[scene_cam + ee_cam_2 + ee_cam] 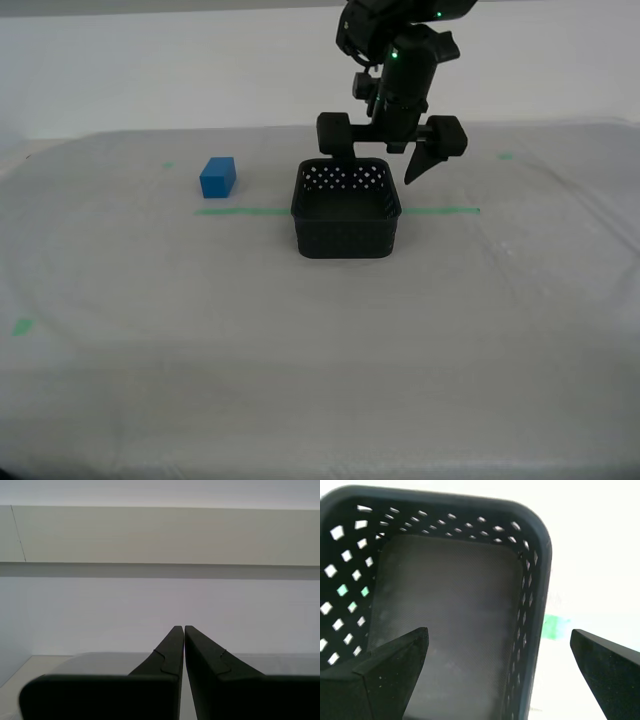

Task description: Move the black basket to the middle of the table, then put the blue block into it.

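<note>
The black basket (345, 225) stands upright on the table (300, 350), near the middle of the exterior view, on the green tape line (240, 211). It is empty inside (445, 605). My first gripper (375, 165) hangs open just over the basket's far rim. One finger (395, 665) is over the inside and the other (605, 665) is outside, with a side wall between them and touching neither. The blue block (217, 177) lies on the table toward the exterior view's left of the basket, apart from it. My second gripper (183, 627) is shut on nothing and faces a blank wall.
Small green marks (22, 326) sit on the table at the exterior view's left and at the far right (506, 155). A piece of green tape (555, 626) shows beside the basket's wall. A pale wall stands behind the table.
</note>
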Tool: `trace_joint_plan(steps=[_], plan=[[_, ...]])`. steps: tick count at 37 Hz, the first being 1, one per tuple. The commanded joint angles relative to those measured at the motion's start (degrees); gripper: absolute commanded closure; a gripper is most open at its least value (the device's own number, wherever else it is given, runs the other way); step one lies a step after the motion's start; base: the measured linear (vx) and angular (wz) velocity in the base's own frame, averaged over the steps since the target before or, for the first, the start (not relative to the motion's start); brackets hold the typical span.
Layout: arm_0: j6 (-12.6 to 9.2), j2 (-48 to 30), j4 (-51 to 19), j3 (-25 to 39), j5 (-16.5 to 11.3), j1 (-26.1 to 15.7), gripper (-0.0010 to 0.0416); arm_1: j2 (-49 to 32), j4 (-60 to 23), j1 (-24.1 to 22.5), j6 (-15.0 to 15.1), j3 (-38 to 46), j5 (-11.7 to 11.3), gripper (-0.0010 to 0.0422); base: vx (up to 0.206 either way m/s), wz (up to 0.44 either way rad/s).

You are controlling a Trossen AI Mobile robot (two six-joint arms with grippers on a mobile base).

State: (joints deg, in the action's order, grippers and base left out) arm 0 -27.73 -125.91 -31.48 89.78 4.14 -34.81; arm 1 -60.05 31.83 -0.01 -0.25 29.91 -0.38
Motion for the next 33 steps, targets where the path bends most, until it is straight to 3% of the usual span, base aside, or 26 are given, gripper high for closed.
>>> trace_joint_plan(steps=[1,11,19,33], plan=[[1.2,0.3,-2.8,1.9,0.1,0.0,0.0006,0.0,0.3,0.0,0.1,0.1,0.0,0.0412,0.0,0.0],[3.8,3.7,-5.4,3.0,0.3,0.0,0.0006,0.0,0.3,0.0,0.1,0.1,0.0,0.0412,0.0,0.0],[6.0,8.7,-6.3,0.9,3.3,0.5,0.0004,0.0,0.3,0.0,0.1,0.1,0.0,0.0412,0.0,0.0],[11.5,16.0,-7.9,-5.5,3.0,6.8,0.0005,0.0,0.3,0.0,0.1,0.1,0.0,0.0412,0.0,0.0]])
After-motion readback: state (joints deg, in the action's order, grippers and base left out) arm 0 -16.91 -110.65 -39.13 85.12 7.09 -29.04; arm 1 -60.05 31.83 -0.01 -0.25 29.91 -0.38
